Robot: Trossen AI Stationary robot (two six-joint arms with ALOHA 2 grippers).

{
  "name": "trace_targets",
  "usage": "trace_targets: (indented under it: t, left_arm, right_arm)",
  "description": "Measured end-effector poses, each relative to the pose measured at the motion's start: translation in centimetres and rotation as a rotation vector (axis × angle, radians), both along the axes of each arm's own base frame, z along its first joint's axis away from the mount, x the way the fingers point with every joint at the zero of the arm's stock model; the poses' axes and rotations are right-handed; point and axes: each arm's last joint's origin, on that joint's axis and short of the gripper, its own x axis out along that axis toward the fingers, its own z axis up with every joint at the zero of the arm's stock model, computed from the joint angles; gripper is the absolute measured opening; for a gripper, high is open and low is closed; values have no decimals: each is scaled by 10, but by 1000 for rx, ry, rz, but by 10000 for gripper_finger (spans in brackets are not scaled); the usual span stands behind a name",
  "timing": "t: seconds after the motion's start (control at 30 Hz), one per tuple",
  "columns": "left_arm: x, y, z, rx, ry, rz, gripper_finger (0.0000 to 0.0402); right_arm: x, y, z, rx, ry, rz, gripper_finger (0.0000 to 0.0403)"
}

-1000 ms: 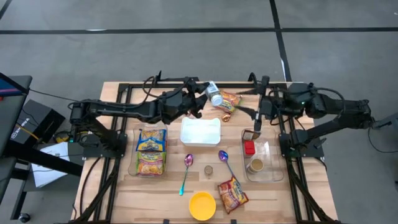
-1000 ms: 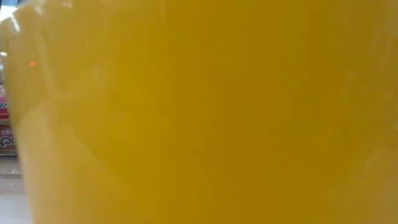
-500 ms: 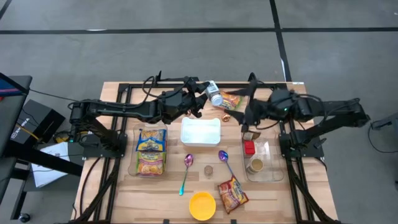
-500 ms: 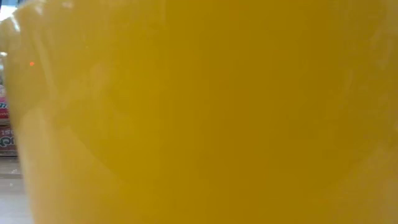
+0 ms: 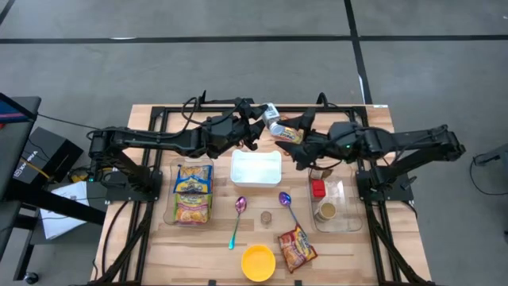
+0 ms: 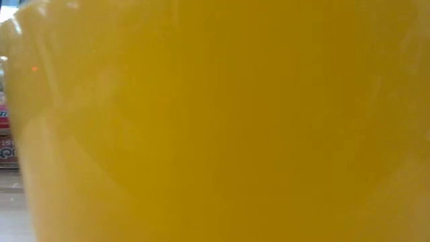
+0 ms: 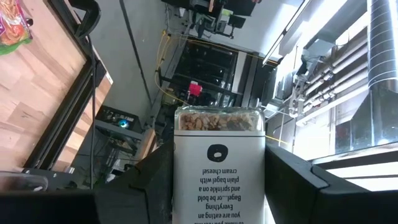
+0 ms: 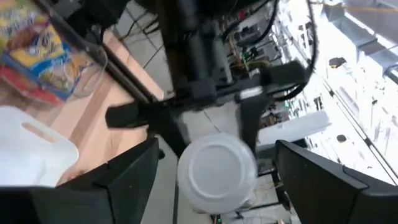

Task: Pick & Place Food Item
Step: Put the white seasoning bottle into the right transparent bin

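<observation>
Near edge of the table [image 5: 143,262]: yellow bowl [image 5: 258,263] sits so close to the low cam that it fills that whole view, w/ a snack packet [image 5: 296,247] just beside it. Further in — two spoons [image 5: 238,218], a clear bin [image 5: 333,202] on the right holding a red-lidded item and a jar, noodle packs [image 5: 193,193] on the left, white tray [image 5: 255,168] mid-table. At the far side the left gripper [image 5: 255,129] is lifted above the table, fingers clamped on the seasoning jar [image 7: 217,162] — white label, seeds showing at the jar's end, held tilted by its body. The right gripper [image 5: 287,141] reaches in from the opposite side, fingers spread wide, lined up on the jar's white cap [image 8: 216,167] but not gripping it. An orange snack bag [image 5: 292,132] lies on the table under the two grippers.
</observation>
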Motion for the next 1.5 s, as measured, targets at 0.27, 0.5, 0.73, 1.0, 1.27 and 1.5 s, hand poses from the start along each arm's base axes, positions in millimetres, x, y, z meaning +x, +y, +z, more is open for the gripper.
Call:
trace_targets:
  t: [0.27,0.5,0.73,1.0,1.27,1.5]
  left_arm:
    - [0,-2,0,3,-2,-14,191]
    - [0,-3,1,3,-4,-15,191]
    - [0,-2,1,3,-4,-15,191]
    - [0,-2,1,2,-6,-14,191]
    - [0,-2,1,2,-8,-14,191]
    - [0,-2,1,2,-7,-14,193]
  right_arm:
    - [10,-5,-6,-19,14,-50,312]
    - [10,-9,-7,-28,22,-78,312]
    - [10,-10,-7,-37,21,-110,300]
    - [10,-10,-6,-37,16,-110,254]
    - [10,-9,-6,-55,27,-98,195]
    - [10,-9,-6,-54,27,-96,195]
